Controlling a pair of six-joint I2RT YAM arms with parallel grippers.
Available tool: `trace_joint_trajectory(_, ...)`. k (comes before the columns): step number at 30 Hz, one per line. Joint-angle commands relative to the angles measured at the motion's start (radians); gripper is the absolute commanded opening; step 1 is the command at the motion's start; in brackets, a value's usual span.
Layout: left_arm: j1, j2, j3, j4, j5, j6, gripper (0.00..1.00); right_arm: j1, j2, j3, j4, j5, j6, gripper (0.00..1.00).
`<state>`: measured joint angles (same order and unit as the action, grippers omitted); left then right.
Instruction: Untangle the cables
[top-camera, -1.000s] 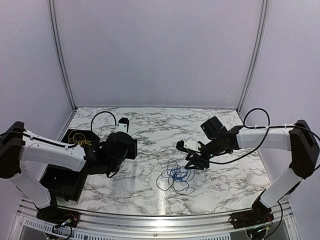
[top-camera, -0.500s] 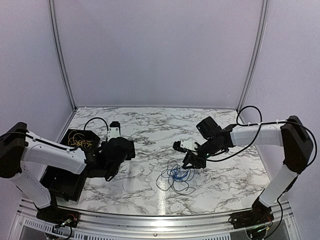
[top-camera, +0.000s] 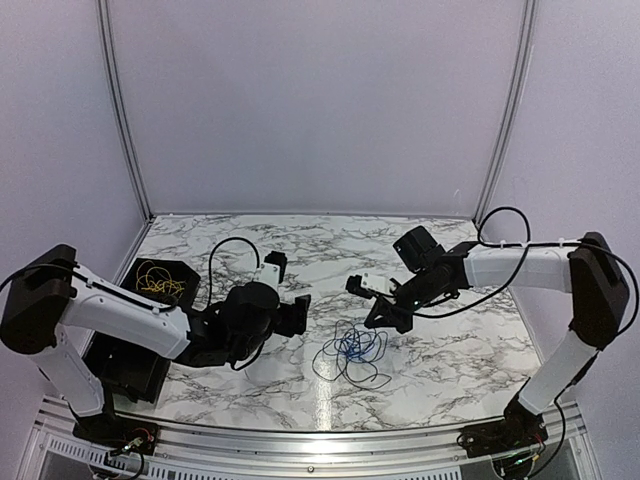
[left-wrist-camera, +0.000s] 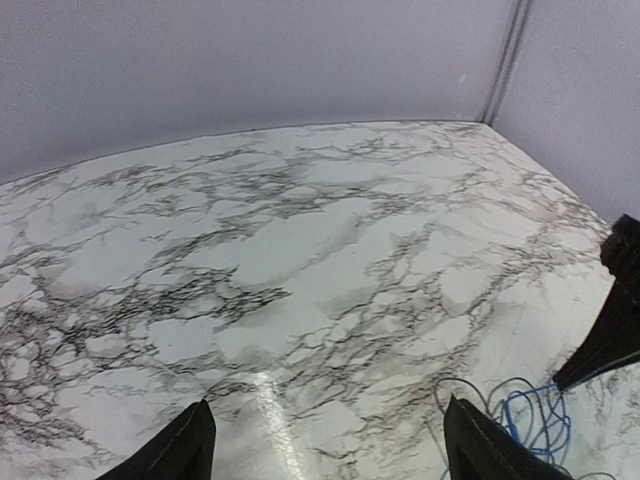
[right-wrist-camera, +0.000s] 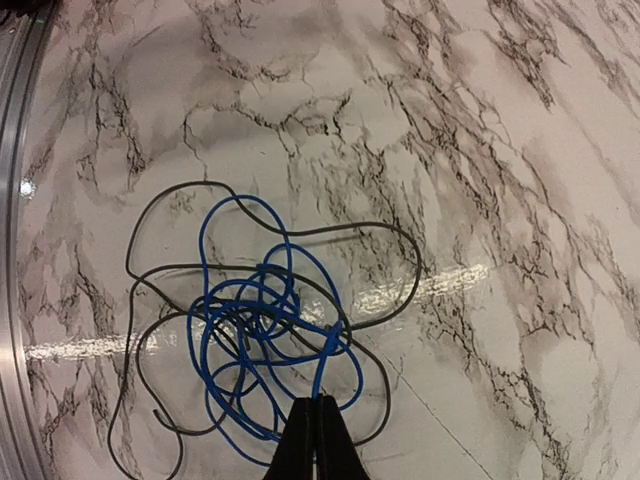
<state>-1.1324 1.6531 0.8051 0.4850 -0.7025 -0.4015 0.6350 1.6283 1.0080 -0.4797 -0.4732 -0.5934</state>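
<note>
Since a second ago the left arm has swung away from the bin toward the middle of the table, and the right gripper has gone from parted to clenched, while the tangle lies where it did. The left gripper stands released, its two fingers wide apart over bare marble with nothing between them; it points toward the tangle, which shows at the lower right corner of its wrist view, near but not touching it. The right gripper hangs just above the tangle's right edge with its fingers pressed together, and a strand of the blue cable runs straight up into the fingertips, so it is grasping that strand. The blue cable lies in tight overlapping loops at the centre of the tangle, near the table's front middle. The black cable lies in wider, looser loops around and through the blue one, flat on the marble. The yellow cable sits well apart from both, coiled in the rear part of the bin at the table's left edge.
</note>
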Motion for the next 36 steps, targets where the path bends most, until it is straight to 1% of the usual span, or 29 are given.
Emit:
trace_joint_trajectory(1, -0.014, 0.042, 0.027, 0.26, 0.262, 0.101, 0.81, 0.008, -0.123, 0.055, -0.015, -0.076, 0.052, 0.0)
trace_joint_trajectory(3, -0.015, 0.066, 0.039, 0.32, 0.356, 0.112, 0.78, 0.008, -0.161, 0.056, -0.011, -0.095, 0.06, 0.0)
trace_joint_trajectory(5, -0.015, 0.105, 0.068, 0.347, 0.413, 0.118, 0.75, 0.009, -0.181, 0.065, -0.014, -0.111, 0.063, 0.0)
trace_joint_trajectory(11, -0.017, 0.227, 0.184, 0.366, 0.463, 0.124, 0.69, 0.008, -0.194, 0.075, 0.003, -0.14, 0.084, 0.0)
trace_joint_trajectory(15, -0.01, 0.307, 0.251, 0.368, 0.403, 0.085, 0.6, 0.008, -0.202, 0.105, -0.034, -0.183, 0.078, 0.0)
trace_joint_trajectory(18, 0.002, 0.369, 0.291, 0.368, 0.364, 0.043, 0.54, 0.008, -0.239, 0.132, -0.053, -0.207, 0.08, 0.0)
trace_joint_trajectory(22, 0.006, 0.448, 0.331, 0.37, 0.319, 0.003, 0.51, -0.009, -0.318, 0.179, -0.07, -0.209, 0.08, 0.0)
trace_joint_trajectory(30, 0.006, 0.57, 0.394, 0.394, 0.345, -0.056, 0.49, -0.066, -0.339, 0.368, -0.174, -0.307, 0.082, 0.0)
trace_joint_trajectory(34, 0.008, 0.592, 0.386, 0.394, 0.34, -0.079, 0.48, -0.087, -0.331, 0.548, -0.257, -0.363, 0.072, 0.0)
trace_joint_trajectory(36, 0.008, 0.594, 0.376, 0.394, 0.328, -0.087, 0.47, -0.104, -0.328, 0.655, -0.297, -0.358, 0.045, 0.0)
